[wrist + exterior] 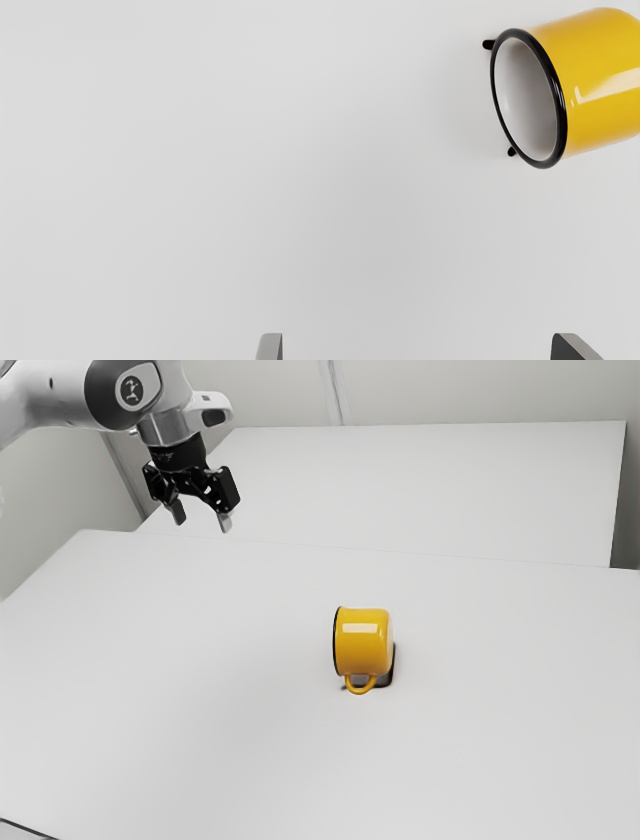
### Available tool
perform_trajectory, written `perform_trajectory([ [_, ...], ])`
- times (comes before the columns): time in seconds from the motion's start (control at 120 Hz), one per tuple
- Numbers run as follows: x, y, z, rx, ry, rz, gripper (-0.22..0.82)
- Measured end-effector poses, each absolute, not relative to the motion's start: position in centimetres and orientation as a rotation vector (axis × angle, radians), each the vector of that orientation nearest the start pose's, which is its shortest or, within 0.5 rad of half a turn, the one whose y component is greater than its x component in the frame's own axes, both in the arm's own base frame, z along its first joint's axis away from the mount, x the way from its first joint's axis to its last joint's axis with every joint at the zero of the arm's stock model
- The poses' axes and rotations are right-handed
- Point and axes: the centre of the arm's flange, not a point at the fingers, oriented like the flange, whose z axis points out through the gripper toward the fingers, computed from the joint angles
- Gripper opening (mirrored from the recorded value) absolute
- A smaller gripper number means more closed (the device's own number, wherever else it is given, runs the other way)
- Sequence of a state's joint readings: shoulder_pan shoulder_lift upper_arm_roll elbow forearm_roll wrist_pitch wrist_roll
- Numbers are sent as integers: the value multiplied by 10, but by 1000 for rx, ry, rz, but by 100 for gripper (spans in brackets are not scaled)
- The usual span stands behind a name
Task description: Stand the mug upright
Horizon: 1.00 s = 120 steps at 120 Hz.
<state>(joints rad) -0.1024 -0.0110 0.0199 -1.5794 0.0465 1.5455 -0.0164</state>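
1. The mug (362, 643) lies on its side on the table (200, 690), well in from the far edge. Its black rim (561, 105) faces the exterior view's left, and its handle (359, 691) points toward the table's near side.

2. So the wanted result isn't there: the mug is down, with its open end facing sideways rather than up.

3. The fingers (270, 347) are released and spread wide, with nothing between them. They hang well above the table, over toward its far corner on the exterior view's left, well apart from the mug.

4. What's left, as I judge it, is the whole of the righting: reach the mug, get a hold on it, swing the open end up, settle it on its base and let go. None of those results shows in how things lie now.

5. Dark stubs (489, 44) poke out beside the rim, against the table; I can't tell what they are. If they belong to something solid under the mug, a clear patch of table would probably be the safer place to stand it.
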Motion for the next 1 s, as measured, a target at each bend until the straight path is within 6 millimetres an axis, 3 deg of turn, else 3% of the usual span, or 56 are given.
perform_trajectory([
  [0.4,543,-44,613,-3172,88,65,58],
  [0.592,542,-52,584,-3263,81,99,58],
  [0.758,542,-65,547,-3348,72,129,58],
  [1.0,547,-81,504,-3486,68,79,58],
])
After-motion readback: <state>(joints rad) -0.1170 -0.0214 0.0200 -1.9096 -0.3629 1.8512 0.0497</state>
